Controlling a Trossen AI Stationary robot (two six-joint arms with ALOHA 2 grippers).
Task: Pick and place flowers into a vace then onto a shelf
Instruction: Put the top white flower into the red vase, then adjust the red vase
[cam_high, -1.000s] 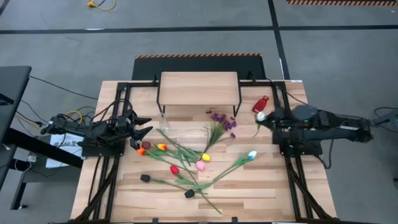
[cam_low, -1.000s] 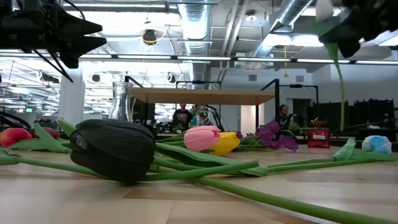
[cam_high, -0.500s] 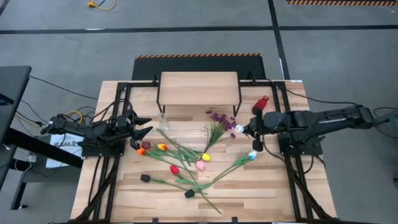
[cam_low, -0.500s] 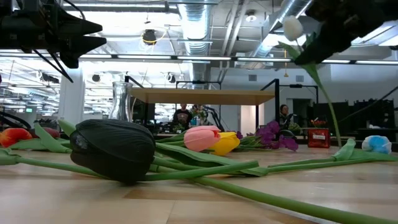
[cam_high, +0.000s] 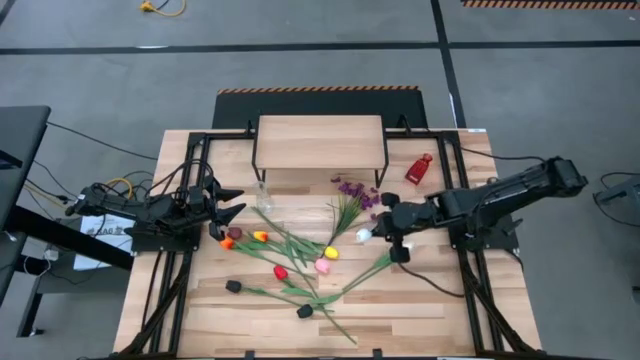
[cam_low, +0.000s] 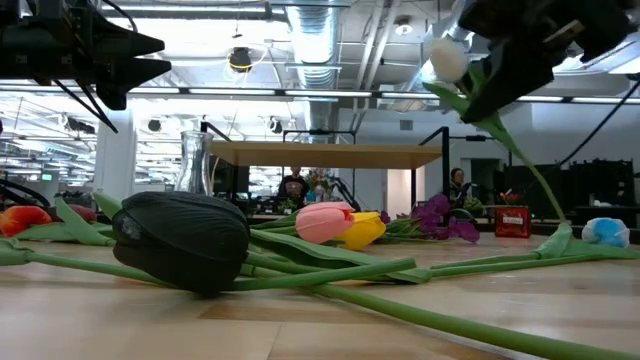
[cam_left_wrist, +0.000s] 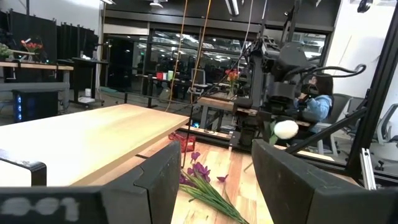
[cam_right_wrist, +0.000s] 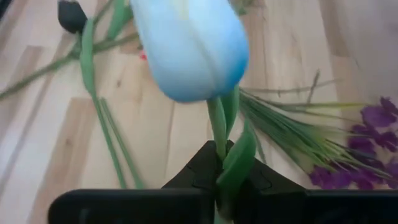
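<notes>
moved: right gripper (cam_high: 385, 222) swung inward from the table's right edge, pinching white flower (cam_high: 364, 236)
left gripper (cam_high: 232, 204): spread, idle
black flowers: two

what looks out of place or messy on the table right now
The artificial long-stemmed flowers lie strewn and crisscrossed over the wooden slatted tabletop, none in the clear glass vase, which stands empty by the light-wood shelf. A small red bottle sits apart. The right hand carries a white tulip.
</notes>
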